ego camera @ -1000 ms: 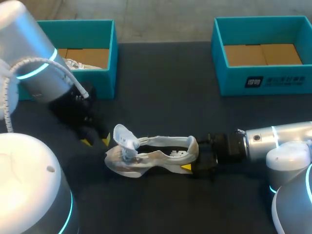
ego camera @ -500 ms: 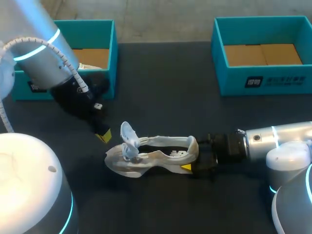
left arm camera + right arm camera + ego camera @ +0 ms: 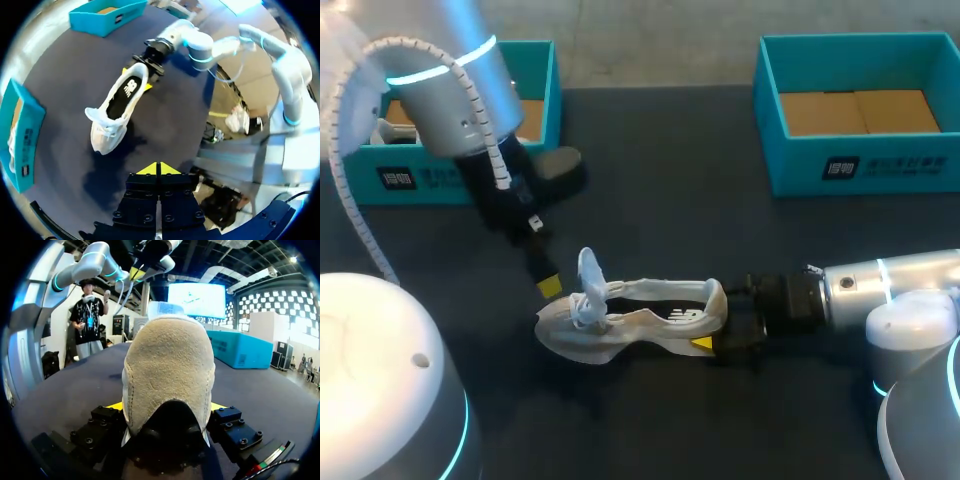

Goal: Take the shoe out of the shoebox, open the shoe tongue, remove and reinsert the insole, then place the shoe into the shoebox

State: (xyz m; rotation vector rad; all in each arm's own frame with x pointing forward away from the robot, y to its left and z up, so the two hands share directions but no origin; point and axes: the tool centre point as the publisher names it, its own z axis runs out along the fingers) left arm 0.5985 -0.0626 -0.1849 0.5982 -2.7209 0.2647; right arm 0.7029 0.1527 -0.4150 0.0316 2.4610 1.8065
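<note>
Dark table bearing two open teal shoeboxes, well apart: left shoebox beside the left arm, right shoebox at the far right. Between them and nearer the robot, white shoe, out of both boxes, toe toward the left arm, heel toward the right, tongue standing up. Right hand clamped on the heel, one yellow tip at each side. Left hand closed tip to tip, holding nothing, near the toe end but clear of the shoe.
</note>
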